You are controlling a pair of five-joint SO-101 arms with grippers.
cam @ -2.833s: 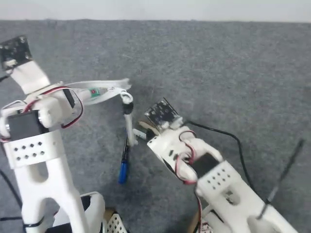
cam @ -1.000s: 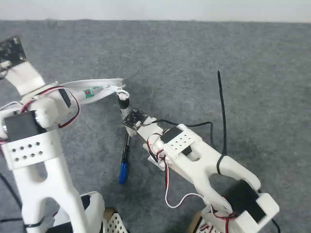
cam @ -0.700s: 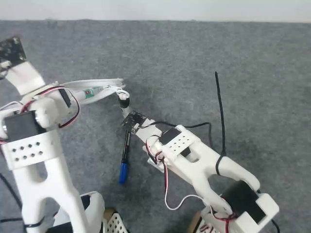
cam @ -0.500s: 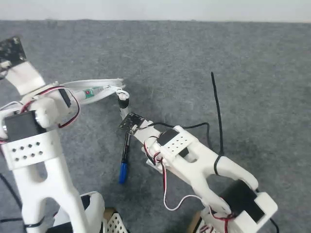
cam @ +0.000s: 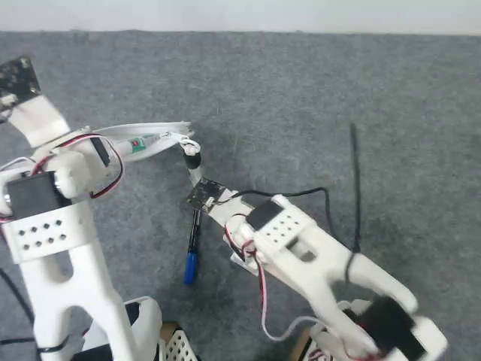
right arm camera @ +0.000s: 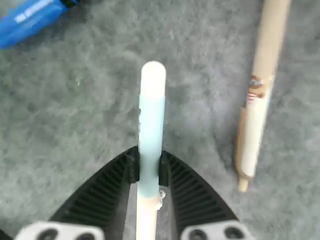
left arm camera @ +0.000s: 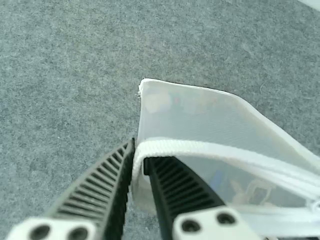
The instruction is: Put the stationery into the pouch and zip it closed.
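Arms: two, white, side by side; left arm (cam: 60, 218) and right arm (cam: 301, 244).
Pens: three, namely one blue-capped, one pale blue and one beige.
Blue-capped pen (cam: 191, 263): lies on the desk between the two arms, nearest their bases, with its blue cap toward the bases and its dark barrel running away toward the right arm's wrist.
Right claw (right arm camera: 150, 152): pinches the pale blue pen (right arm camera: 151, 110) across its barrel; the pen's rounded white end sticks out past the fingertips, over the desk.
Beige pen (right arm camera: 259, 100): lies on the desk beside the held pen, apart from it and roughly in line with it.
Left claw (left arm camera: 139, 152): pressed together on the white zip edge of the pouch, at one corner.
Pouch (left arm camera: 200, 120): one, white mesh, gripped at one end by the left claw; its other end points toward the right claw. Something shows faintly through the mesh, too blurred to name.
Desk (cam: 338, 90): grey, felt-like, stretching beyond the pouch.
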